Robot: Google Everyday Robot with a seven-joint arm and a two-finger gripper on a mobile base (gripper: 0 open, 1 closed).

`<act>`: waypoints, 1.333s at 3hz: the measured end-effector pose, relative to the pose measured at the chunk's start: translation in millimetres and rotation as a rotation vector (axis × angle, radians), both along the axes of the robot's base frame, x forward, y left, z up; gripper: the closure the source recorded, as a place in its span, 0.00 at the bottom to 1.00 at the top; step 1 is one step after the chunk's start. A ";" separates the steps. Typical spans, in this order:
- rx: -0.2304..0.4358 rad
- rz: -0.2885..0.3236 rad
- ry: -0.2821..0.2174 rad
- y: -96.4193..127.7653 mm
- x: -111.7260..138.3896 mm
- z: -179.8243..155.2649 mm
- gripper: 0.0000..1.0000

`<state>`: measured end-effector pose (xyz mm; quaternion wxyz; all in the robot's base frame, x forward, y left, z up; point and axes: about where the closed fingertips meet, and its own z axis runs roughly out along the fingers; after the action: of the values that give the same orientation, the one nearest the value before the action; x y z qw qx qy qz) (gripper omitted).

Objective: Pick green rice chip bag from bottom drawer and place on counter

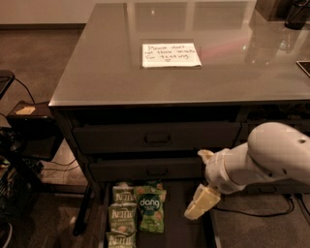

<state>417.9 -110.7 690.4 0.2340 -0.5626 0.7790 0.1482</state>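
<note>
The green rice chip bag point(150, 211), bright green with a dark round "dang" logo, lies flat in the open bottom drawer point(181, 232) below the cabinet front. My gripper point(197, 184), cream-coloured on a white arm, hangs over the right part of the drawer, to the right of the bag and above the drawer floor. It is open and empty. The counter point(97, 72) is a glossy grey top with a white handwritten note point(170, 54).
Paler green Kettle bags point(121, 213) lie beside the dang bag on its left. Two closed drawers with recessed handles point(157, 138) sit above. Dark shelving and cables point(19, 160) stand at the left; dark objects point(295, 14) are on the counter's far right.
</note>
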 end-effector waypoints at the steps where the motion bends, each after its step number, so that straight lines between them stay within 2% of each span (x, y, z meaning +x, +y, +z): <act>1: 0.036 0.013 0.007 1.9 -8.2 -64.8 0.00; 3: 0.098 0.030 0.036 38.5 10.3 -220.6 0.00; 4: 0.114 0.023 0.083 55.9 13.4 -282.5 0.00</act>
<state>431.4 -54.8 407.9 0.2316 -0.5505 0.7718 0.2182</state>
